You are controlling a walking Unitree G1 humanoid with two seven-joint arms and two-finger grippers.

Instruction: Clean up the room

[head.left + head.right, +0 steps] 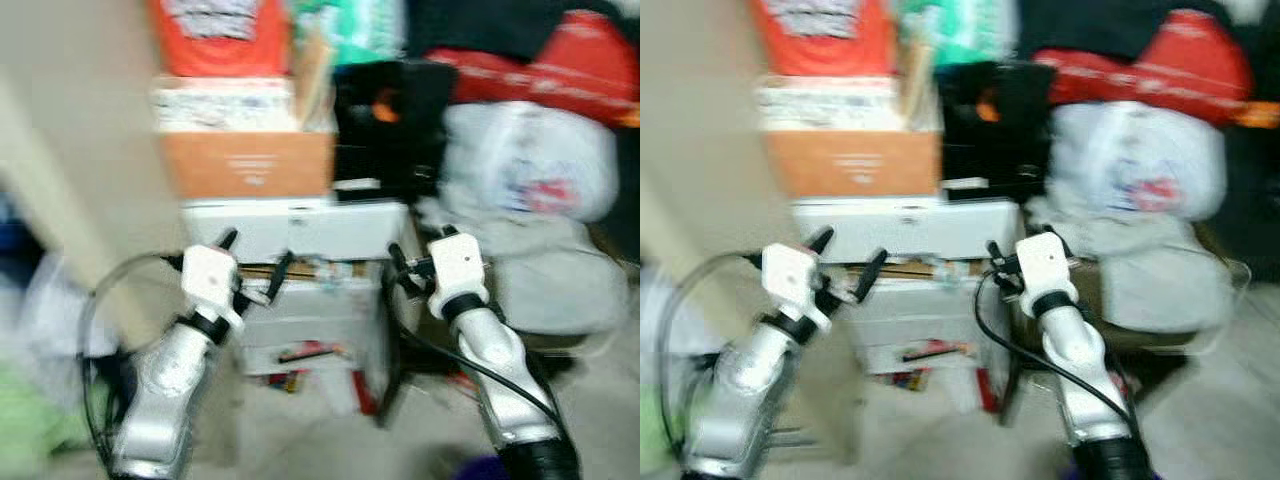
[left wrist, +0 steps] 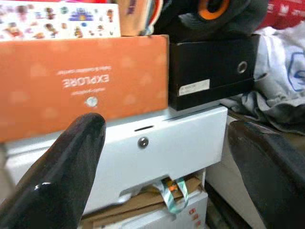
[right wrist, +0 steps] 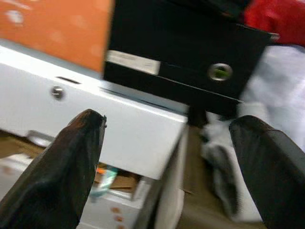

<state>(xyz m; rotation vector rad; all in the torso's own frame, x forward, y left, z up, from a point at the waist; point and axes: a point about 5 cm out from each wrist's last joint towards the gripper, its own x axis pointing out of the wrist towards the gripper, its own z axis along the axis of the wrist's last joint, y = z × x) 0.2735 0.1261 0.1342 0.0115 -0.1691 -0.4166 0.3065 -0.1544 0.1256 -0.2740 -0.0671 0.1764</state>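
While both grippers hang spread wide and empty before the stacked boxes, no item is yet selected. Steady the blurred head view first. Advance the left gripper [image 1: 255, 262] toward the orange box [image 2: 81, 86]; keep the right gripper [image 1: 412, 250] beside the black box [image 3: 190, 62].

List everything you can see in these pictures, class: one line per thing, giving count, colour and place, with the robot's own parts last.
Flat orange cardboard box: one, orange, on top of the white box.
Long white box: one, white, under the orange and black boxes.
Black shoebox with a metal eyelet: one, black, right of the orange box.
Bulging white plastic bag: one, white with print, right of the black box.
Red fabric bag: one, red, above the white bag.
Grey cloth: one heap, grey, below the white bag.
Left gripper: one, black fingers, open, before the white box.
Right gripper: one, black fingers, open, before the white box.
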